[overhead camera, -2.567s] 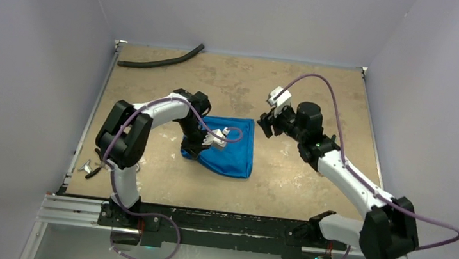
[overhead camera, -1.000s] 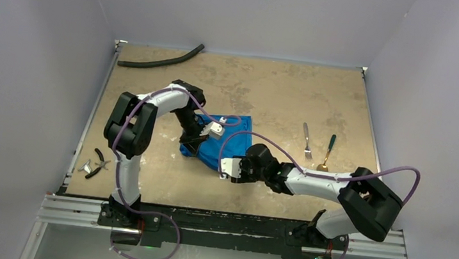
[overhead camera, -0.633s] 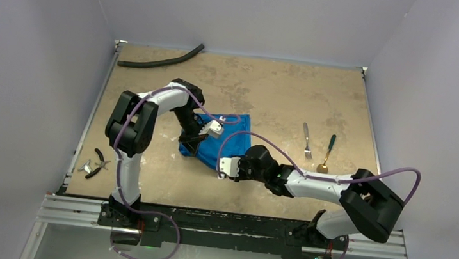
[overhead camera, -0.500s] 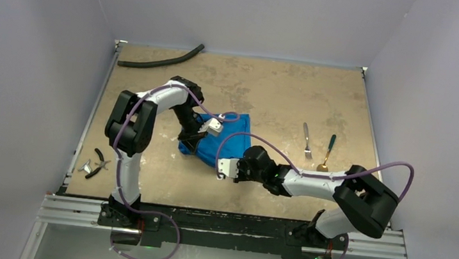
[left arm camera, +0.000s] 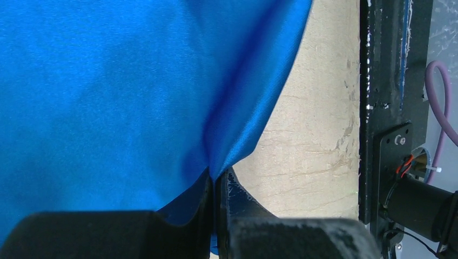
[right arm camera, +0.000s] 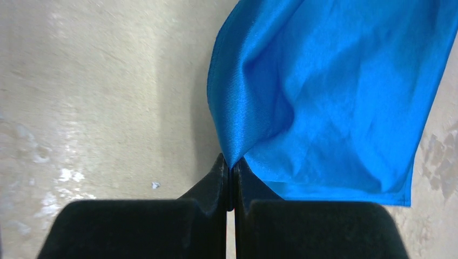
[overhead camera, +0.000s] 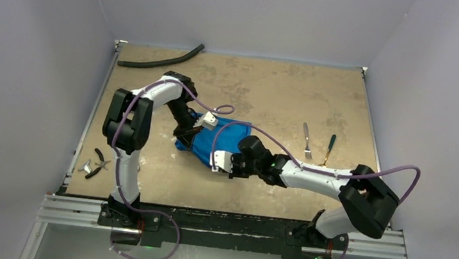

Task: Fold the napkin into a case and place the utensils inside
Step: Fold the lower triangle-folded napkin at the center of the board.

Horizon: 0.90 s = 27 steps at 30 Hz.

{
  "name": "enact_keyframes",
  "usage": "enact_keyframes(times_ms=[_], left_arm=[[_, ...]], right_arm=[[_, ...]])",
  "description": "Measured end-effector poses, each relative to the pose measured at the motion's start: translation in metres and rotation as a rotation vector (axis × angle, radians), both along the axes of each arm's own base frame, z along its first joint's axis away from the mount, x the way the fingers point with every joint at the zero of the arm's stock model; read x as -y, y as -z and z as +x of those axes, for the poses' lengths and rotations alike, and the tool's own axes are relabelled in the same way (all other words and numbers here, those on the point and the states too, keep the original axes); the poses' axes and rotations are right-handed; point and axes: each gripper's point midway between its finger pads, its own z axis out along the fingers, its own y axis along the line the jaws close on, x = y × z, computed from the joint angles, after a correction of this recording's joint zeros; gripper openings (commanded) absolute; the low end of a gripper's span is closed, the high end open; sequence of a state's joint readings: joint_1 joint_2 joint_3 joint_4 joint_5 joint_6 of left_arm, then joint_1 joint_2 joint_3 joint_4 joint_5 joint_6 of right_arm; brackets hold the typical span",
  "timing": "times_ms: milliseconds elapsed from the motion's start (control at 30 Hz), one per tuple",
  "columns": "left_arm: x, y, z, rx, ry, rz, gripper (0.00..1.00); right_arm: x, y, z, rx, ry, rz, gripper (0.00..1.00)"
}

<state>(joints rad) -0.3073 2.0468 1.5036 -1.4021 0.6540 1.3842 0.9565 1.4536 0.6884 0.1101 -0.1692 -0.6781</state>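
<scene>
The blue napkin point(overhead camera: 224, 139) lies bunched in the middle of the table, pinched at two places. My left gripper point(overhead camera: 183, 139) is shut on the napkin's left edge; in the left wrist view the cloth point(left arm camera: 135, 81) rises out of the closed gripper point(left arm camera: 219, 181). On the napkin's near corner my right gripper point(overhead camera: 228, 167) is shut, and the fabric point(right arm camera: 335, 91) fans away from that gripper point(right arm camera: 231, 164). The silver fork point(overhead camera: 306, 141) and the gold-bowled spoon point(overhead camera: 326, 154) lie side by side to the right, apart from both grippers.
A long black hose point(overhead camera: 160, 60) lies at the back left. Black-handled pliers point(overhead camera: 99, 160) and a small wrench point(overhead camera: 86, 167) sit at the table's left edge. The black front rail point(left arm camera: 386, 108) shows close by in the left wrist view.
The right gripper has shut on the napkin's near corner. The left gripper has shifted slightly left and toward the back; the right one has moved toward the front.
</scene>
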Motion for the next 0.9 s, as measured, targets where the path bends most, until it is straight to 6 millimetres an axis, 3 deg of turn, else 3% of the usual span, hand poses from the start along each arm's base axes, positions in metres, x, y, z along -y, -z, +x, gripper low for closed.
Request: enact_keyframes(times_ms=[133,333,633,900], left_arm=[[-0.001,0.000,-0.001,-0.002,0.001,0.006,0.00],[-0.002,-0.001,-0.001,-0.016,-0.024,0.022,0.00],[0.005,-0.018,0.034,0.046,-0.095,0.030,0.00],[0.007,-0.003,0.042,-0.009,-0.138,0.060,0.00]], right_arm=[[-0.006,-0.006,-0.007,-0.117,-0.038,0.012,0.00],[0.008,-0.001,0.009,-0.299,0.003,0.024,0.00],[0.008,0.006,0.024,-0.528,-0.022,0.040,0.00],[0.011,-0.006,0.026,-0.696,-0.075,0.160,0.00]])
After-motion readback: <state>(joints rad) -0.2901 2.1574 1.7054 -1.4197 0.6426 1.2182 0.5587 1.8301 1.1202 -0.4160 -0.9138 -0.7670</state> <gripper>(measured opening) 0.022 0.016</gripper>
